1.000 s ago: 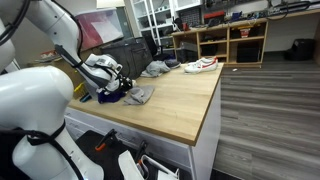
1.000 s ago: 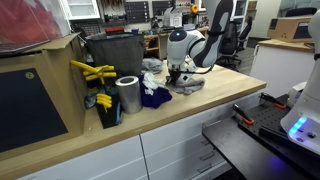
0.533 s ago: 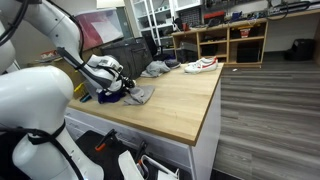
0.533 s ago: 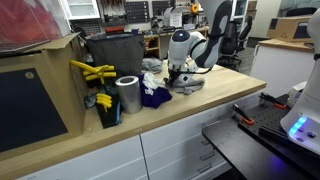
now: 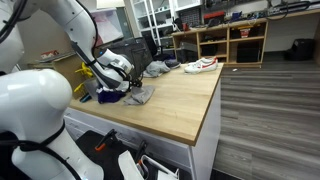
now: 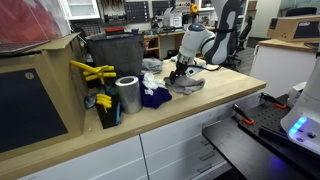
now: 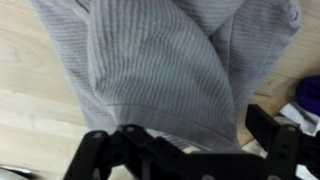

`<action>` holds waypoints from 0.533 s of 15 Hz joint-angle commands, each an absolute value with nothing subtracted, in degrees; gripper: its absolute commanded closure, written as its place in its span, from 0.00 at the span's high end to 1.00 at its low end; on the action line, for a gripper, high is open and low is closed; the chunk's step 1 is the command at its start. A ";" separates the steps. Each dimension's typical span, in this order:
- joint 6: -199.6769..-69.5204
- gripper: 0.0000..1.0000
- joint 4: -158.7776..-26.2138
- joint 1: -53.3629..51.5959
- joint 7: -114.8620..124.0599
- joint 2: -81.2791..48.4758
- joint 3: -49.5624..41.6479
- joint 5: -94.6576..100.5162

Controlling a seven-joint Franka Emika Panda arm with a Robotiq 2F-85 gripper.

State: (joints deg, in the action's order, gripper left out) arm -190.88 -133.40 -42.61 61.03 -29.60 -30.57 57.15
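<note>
Hovering just over a crumpled grey ribbed cloth [image 6: 189, 85], the black two-fingered hand [image 6: 180, 73] hangs from the white arm with its fingers spread wide and nothing clasped between them. In the wrist view the hand [image 7: 178, 132] enters from 6 o'clock, one dark finger at 7 o'clock and the other at 4 o'clock, and the grey ribbed cloth [image 7: 160, 70] fills the space between and beyond them. Whether the fingertips touch the fabric cannot be told.

The cloth lies on the pale wooden surface [image 6: 205, 108], at about 5 o'clock of the hand in that exterior view. In an exterior view the same cloth [image 5: 142, 95] sits at 4 o'clock of the hand [image 5: 127, 86], near the front edge of the surface [image 5: 180, 105].

A bunched dark blue-purple cloth [image 6: 155, 97] lies just beside the grey one, at its 8 o'clock. At 9 o'clock of that stands an upright shiny metal cylinder [image 6: 127, 95]. A second heap of grey fabric [image 5: 155, 68] and a white shoe with red trim [image 5: 202, 64] rest well apart from the hand, toward 2 o'clock at the far end of the surface.
</note>
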 commanded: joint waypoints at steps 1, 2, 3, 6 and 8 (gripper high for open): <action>-192.53 1.00 -136.13 -31.16 61.17 -24.54 -22.02 58.11; -192.95 1.00 -136.21 -28.00 61.36 -24.14 -19.21 58.26; -193.56 1.00 -136.35 -24.72 61.57 -23.92 -16.00 58.52; -196.18 1.00 -138.61 -12.67 51.42 -23.89 -2.62 48.87; -197.19 1.00 -136.20 -6.08 60.61 -25.37 3.06 58.59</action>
